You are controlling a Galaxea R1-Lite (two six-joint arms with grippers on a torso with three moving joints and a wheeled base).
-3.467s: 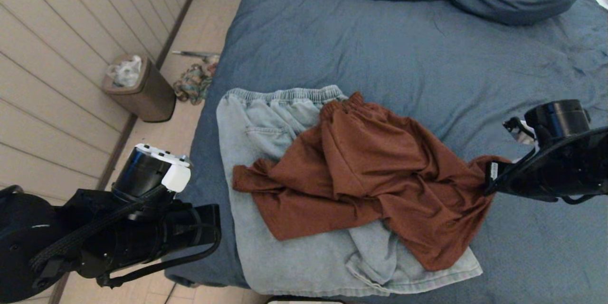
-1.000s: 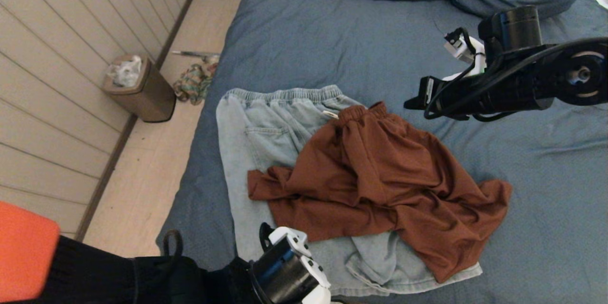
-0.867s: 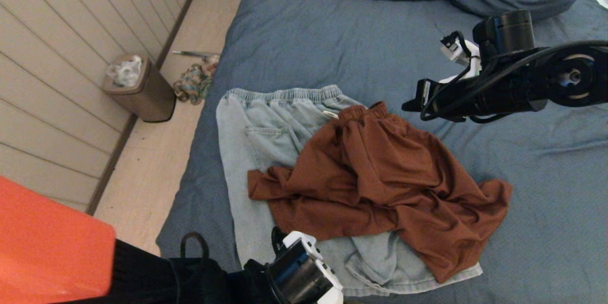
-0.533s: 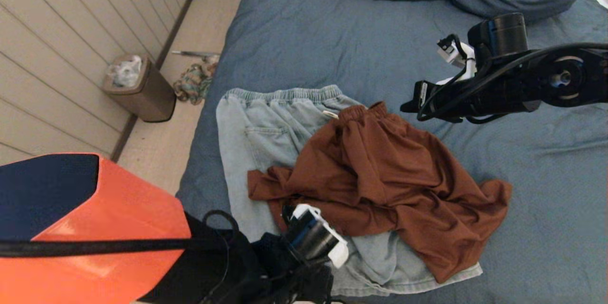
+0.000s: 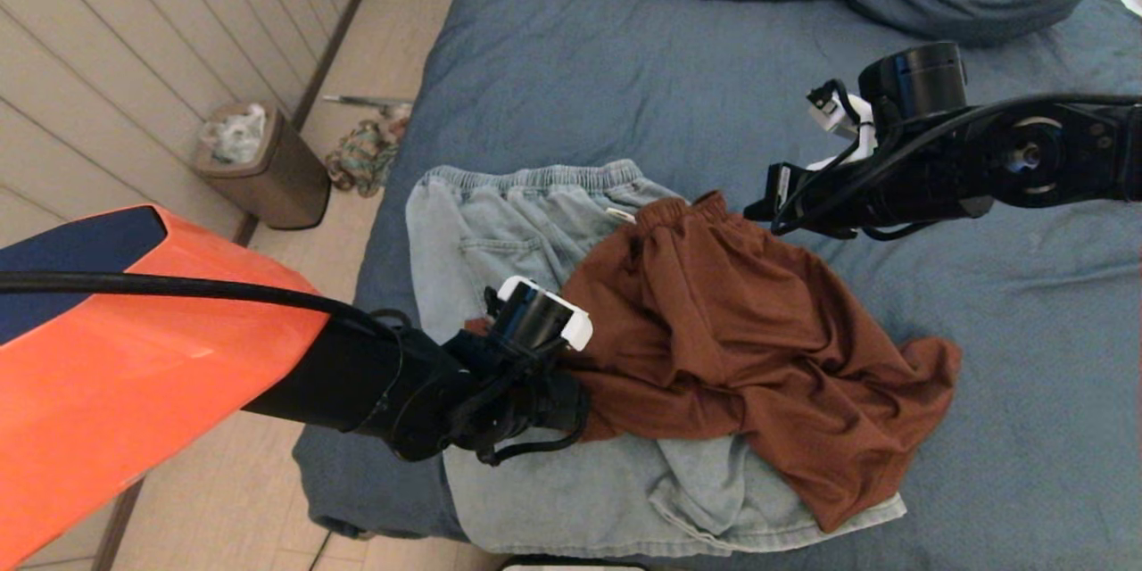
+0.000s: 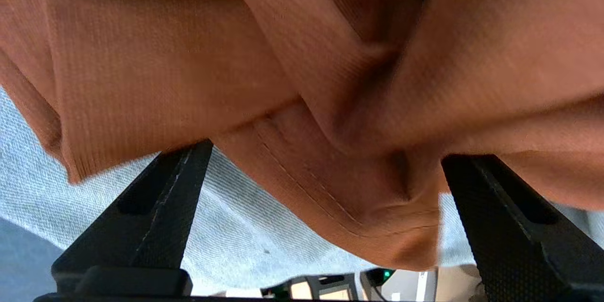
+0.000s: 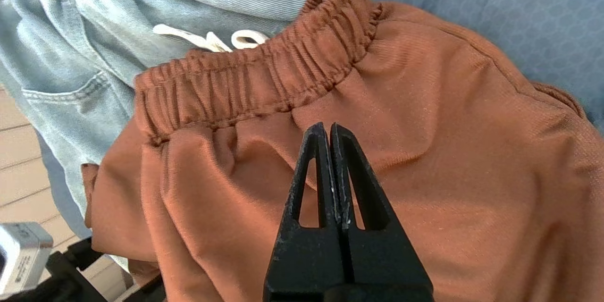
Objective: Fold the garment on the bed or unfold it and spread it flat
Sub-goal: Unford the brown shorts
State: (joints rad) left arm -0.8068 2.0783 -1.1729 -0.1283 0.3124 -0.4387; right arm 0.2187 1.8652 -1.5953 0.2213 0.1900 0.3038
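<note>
Bed [image 5: 624,89], rust garment [image 5: 732,330] between left jaws

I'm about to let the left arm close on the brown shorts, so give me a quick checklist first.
1. Left gripper jaws open: ok.
2. Hem of brown shorts lies between those jaws: ok.
3. Only the brown cloth would be caught, not the pale denim shorts underneath: cannot tell.
4. Right gripper shut and empty, above the brown waistband: ok.
5. Brown shorts spread flat on the bed: not ok, crumpled.
</note>
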